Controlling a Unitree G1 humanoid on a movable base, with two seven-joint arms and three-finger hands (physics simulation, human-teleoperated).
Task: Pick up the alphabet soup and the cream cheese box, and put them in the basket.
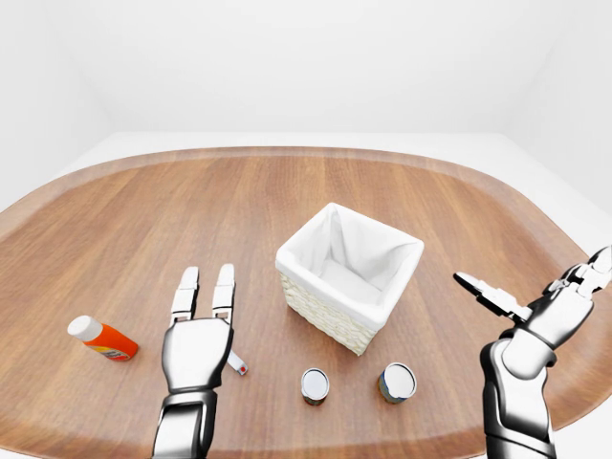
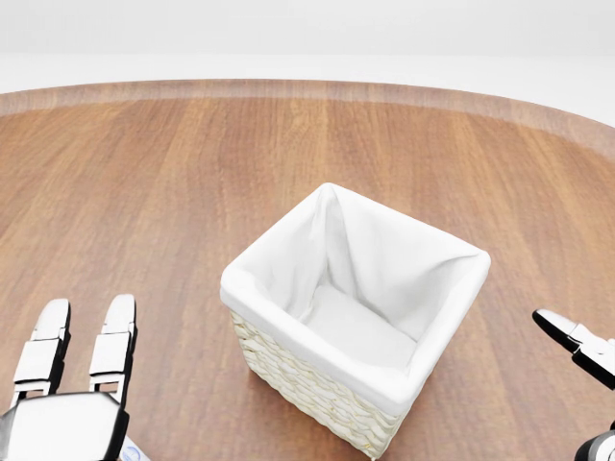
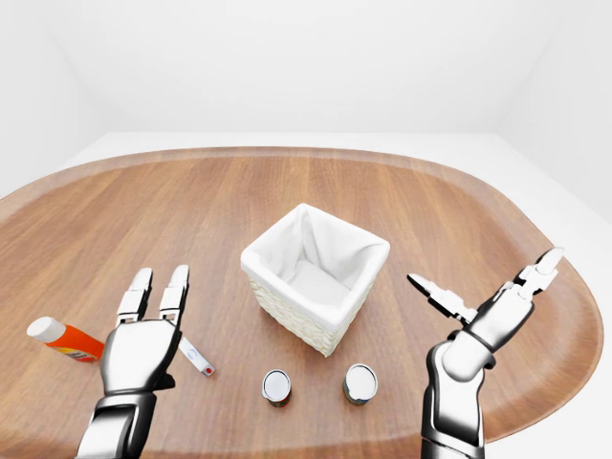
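White walls and a pale floor surrounded the broad oval wooden table [image 1: 287,191], which filled most of every view.

On the left hand [image 1: 196,346], the straight white fingers [image 1: 224,292] lay side by side and extended, closed on nothing, the palm hovering over the tabletop at the lower left of the left-eye view. Just beside its right edge, a thin white box with a red spot [image 3: 196,357] lay flat on the wood, partly covered by the hand; whether hand and box touched could not be told. On the right hand [image 3: 488,308], the fingers [image 3: 430,291] were splayed wide apart and held nothing, raised over the table's right side.

Between the two hands, toward the bottom of the left-eye view, two small upright cans with silver lids [image 1: 315,384] [image 1: 397,382] stood near each other; their labels could not be read. Just above them sat the square wicker basket with a white cloth lining [image 2: 288,360], its interior bare. Well apart, at the far left, an orange bottle with a white cap [image 1: 103,338] lay on its side.
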